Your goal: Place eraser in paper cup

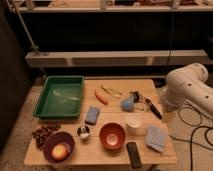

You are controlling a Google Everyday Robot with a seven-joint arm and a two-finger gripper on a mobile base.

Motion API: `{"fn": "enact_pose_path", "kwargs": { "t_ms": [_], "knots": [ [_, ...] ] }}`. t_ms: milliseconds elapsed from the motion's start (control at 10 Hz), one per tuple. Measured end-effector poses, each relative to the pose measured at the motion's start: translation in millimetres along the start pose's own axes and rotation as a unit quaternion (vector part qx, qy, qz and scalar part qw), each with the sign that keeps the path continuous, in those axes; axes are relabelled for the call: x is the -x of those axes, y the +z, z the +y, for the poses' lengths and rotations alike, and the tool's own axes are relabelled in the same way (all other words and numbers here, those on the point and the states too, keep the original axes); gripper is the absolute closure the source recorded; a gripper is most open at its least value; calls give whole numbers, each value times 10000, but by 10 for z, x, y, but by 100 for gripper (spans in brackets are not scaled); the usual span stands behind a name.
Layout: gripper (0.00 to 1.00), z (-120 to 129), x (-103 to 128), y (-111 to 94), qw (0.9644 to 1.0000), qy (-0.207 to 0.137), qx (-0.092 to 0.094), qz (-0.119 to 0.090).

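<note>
The eraser [133, 154] is a small flat black block lying at the table's front edge, right of centre. The paper cup [134, 123] is a small white cup standing upright just behind it, to the right of the orange bowl [112, 135]. My white arm [187, 90] is folded beside the table's right edge, well away from both. My gripper does not show; it is hidden behind the arm or out of view.
On the wooden table [115, 150]: a green tray [60, 95] at back left, a blue sponge [92, 115], a metal cup [83, 132], a purple bowl [58, 146] with fruit, grapes [44, 132], a carrot [101, 96], a blue object [128, 103], a black-handled tool [152, 107] and a blue cloth [155, 137]. Cables lie on the floor at right.
</note>
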Motion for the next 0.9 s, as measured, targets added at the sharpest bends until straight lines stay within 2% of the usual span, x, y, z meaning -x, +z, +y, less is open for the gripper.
{"fn": "enact_pose_path", "kwargs": {
  "t_ms": [500, 600, 700, 800, 900],
  "knots": [
    [35, -5, -3, -17, 10000, -73, -12, -4],
    [35, 59, 6, -71, 9990, -371, 3, -242],
    [35, 163, -1, -131, 9954, -814, -5, -495],
    [35, 260, -25, -194, 9893, -1261, -59, -725],
    [35, 371, -51, -267, 9781, -1814, -107, -1014]
  ]
}}
